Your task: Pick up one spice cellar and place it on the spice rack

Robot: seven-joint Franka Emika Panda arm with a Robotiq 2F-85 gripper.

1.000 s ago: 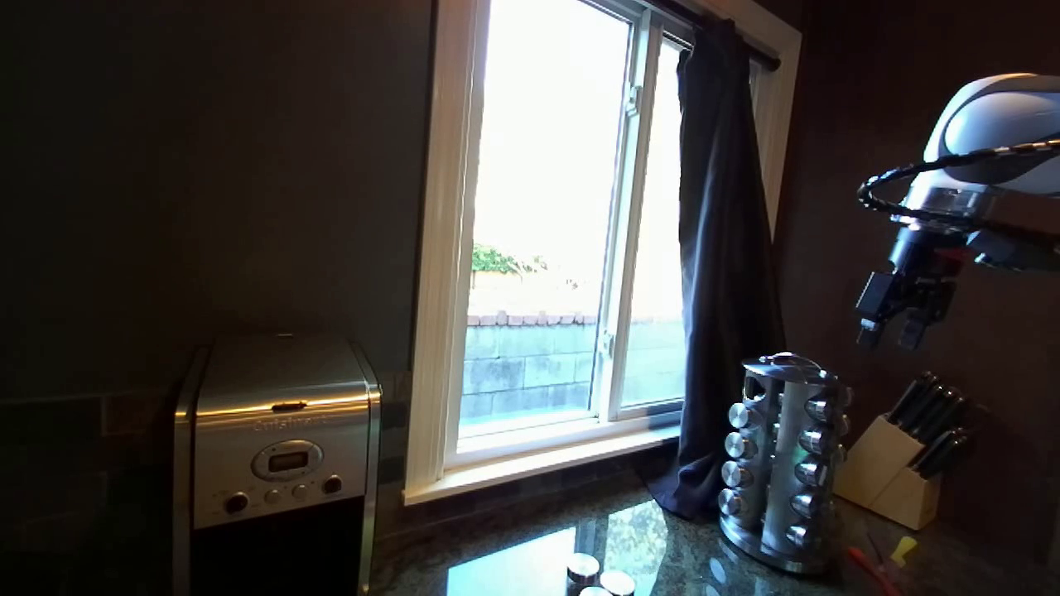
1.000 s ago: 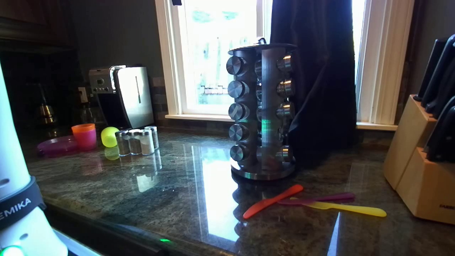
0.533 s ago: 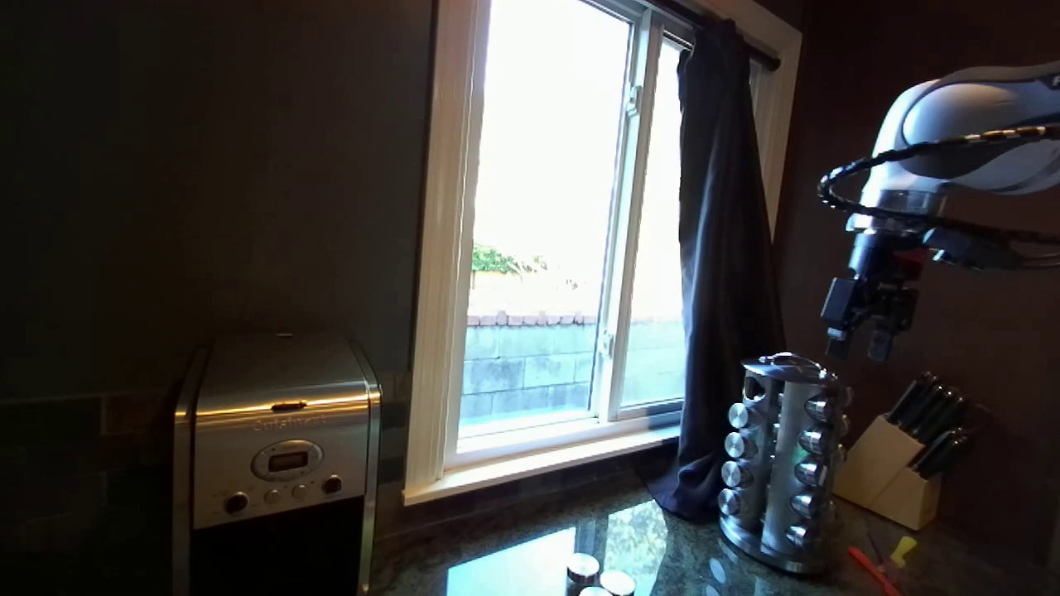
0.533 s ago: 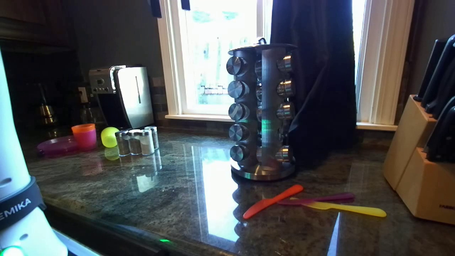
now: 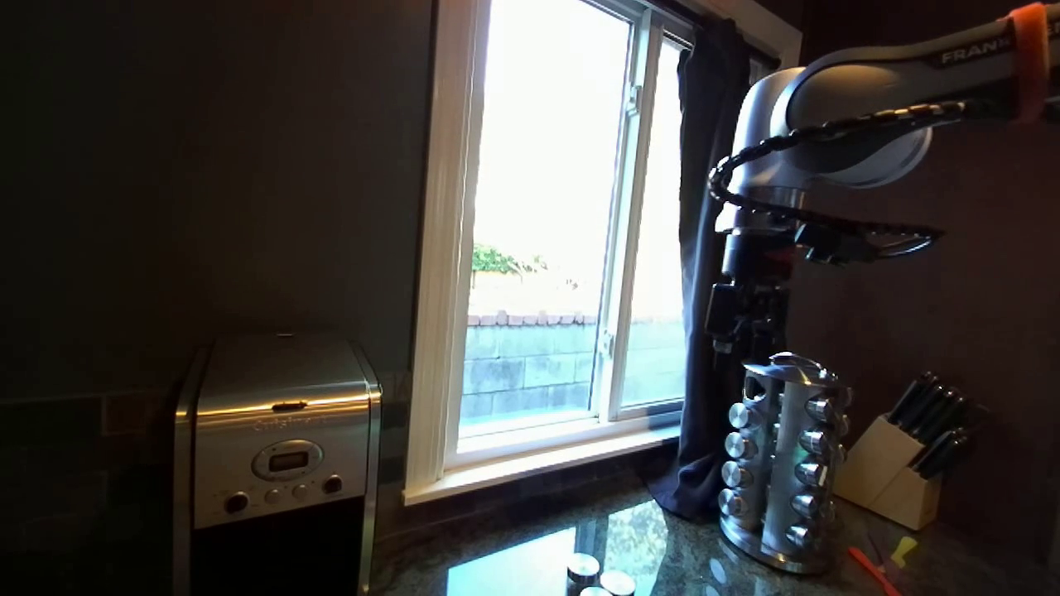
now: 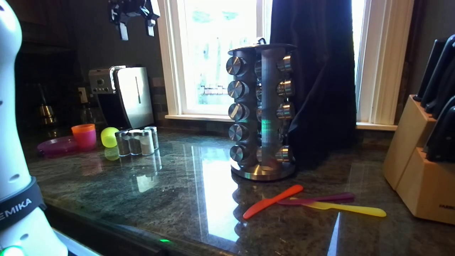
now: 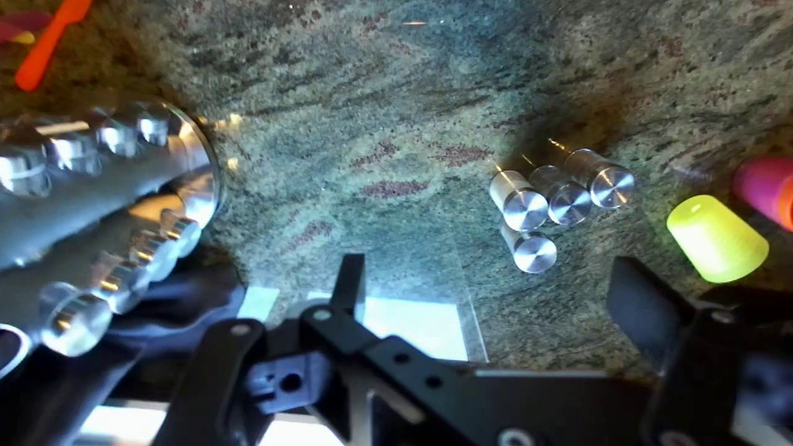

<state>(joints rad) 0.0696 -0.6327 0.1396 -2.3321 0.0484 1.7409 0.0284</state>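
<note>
Gripper [image 6: 137, 31] hanging upper left in exterior view, jaws standing spread, pinching nothing. In wrist view, four spice jars [image 7: 560, 204] standing bunched right of centre on glossy counter [image 7: 372, 155]. I am weighing trouble ahead: any descent off line likely tipping neighbour jar or pinching two, gaps looking tight. Yellow cup [image 7: 718, 241], far right, possibly snagging jaws. Spice rack [image 6: 272, 103], just right of centre in exterior view, risking knock if I am swinging back low.
</note>
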